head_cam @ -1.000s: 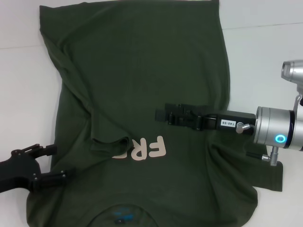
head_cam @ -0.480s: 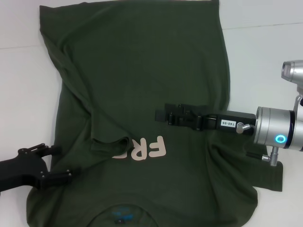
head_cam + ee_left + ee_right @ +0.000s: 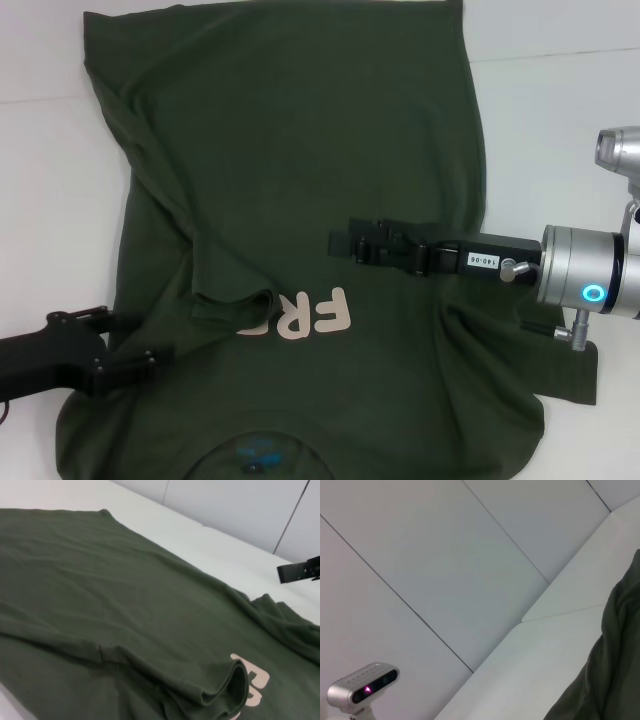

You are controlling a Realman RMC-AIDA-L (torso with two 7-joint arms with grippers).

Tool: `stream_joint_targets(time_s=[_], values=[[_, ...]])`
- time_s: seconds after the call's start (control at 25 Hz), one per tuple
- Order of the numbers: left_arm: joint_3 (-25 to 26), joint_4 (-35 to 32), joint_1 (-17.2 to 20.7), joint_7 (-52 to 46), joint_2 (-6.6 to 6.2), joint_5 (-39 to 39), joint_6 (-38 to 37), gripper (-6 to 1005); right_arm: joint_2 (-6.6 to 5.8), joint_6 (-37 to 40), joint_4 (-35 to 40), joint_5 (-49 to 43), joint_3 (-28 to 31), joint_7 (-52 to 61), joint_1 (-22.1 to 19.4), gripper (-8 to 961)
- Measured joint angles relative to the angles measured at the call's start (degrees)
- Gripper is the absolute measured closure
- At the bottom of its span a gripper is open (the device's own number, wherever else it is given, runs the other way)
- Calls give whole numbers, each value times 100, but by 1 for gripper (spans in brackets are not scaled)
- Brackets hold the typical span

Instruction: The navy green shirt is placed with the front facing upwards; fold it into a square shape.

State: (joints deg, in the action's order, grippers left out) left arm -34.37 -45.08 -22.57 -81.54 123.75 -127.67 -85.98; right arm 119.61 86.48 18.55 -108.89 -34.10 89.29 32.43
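Folding stands at an early stage, by your reading of the present views. Item one: the navy green shirt (image 3: 300, 200), spread front-up on the white surface (image 3: 560, 130), collar and blue neck label (image 3: 262, 462) nearest the robot, hem at the far end. Its left sleeve is already turned inward; a ridge of doubled cloth (image 3: 220, 690) covers part of the pale pink lettering (image 3: 315, 312), of which you can read only "FR". The right sleeve (image 3: 565, 375) lies unfolded, so you still have that side and the lengthwise folds to make before any square appears.

Item two: left gripper (image 3: 125, 342), low at the shirt's left edge near the shoulder, fingers apart with one over the cloth, holding nothing.

Item three: right gripper (image 3: 345, 243), reaching over the chest above the lettering; its fingers stand apart.

Item four: room. White surface, bare beyond the shirt; pale panelled wall (image 3: 445, 555) behind; a small silver camera unit (image 3: 362, 687) at one side.
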Motion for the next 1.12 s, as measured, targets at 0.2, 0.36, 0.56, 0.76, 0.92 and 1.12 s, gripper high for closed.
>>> stream_joint_targets(time_s=[0.2, 0.36, 0.56, 0.76, 0.92, 1.12], values=[[-177, -10, -45, -155, 9, -128, 125, 372, 0, 10, 0, 0, 0, 0, 0, 137], [-180, -40, -77, -171, 6, -125, 46, 501, 0, 21, 0, 2, 0, 0, 0, 137], [-274, -17, -137, -184, 5, -136, 28, 652, 0, 27, 5, 10, 0, 0, 0, 137], [-438, -3, -144, -160, 16, -108, 6, 815, 0, 12, 8, 16, 0, 0, -1, 137], [-454, 6, -137, -97, 19, -89, -210, 880, 0, -8, 11, 18, 0, 0, -6, 138], [-443, 24, -141, 52, 18, -85, -602, 893, 0, -27, 18, 18, 0, 0, -9, 138]])
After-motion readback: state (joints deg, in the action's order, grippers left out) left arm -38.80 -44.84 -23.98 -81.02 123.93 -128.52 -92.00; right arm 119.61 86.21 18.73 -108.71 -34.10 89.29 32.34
